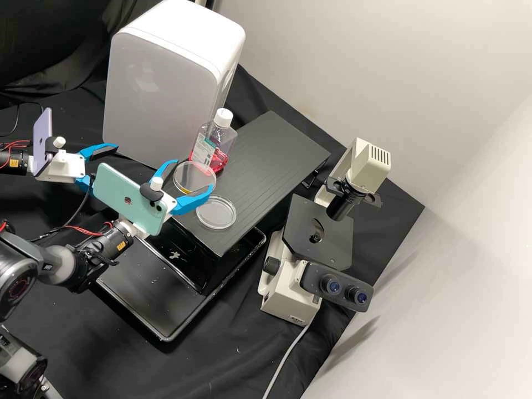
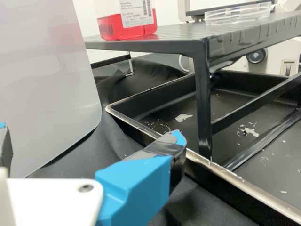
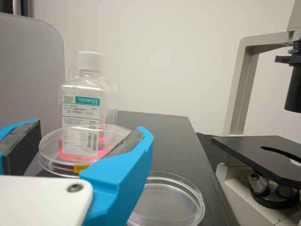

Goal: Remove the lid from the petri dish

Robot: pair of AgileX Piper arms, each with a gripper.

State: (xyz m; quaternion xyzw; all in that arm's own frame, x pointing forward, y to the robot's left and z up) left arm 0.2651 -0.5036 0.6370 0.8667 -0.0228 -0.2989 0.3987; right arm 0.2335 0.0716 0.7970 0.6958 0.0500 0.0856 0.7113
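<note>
The clear petri dish lid (image 1: 195,174) (image 3: 70,149) is off the dish and held above the black raised platform (image 1: 271,160), with my right gripper (image 1: 193,178) (image 3: 84,137) shut on its rim. The open dish base (image 1: 216,212) (image 3: 167,201) (image 2: 238,13) rests on the platform near its front edge, just right of and below the lid. My left gripper (image 1: 101,164) (image 2: 89,141) hangs open and empty to the left, beside the white box and off the platform's left end.
A bottle of red liquid (image 1: 214,143) (image 3: 87,109) stands on the platform behind the lid. A large white box (image 1: 166,72) is at the back left. A black tray (image 1: 166,293) (image 2: 155,123) lies under the platform, and a microscope (image 1: 327,238) stands to the right.
</note>
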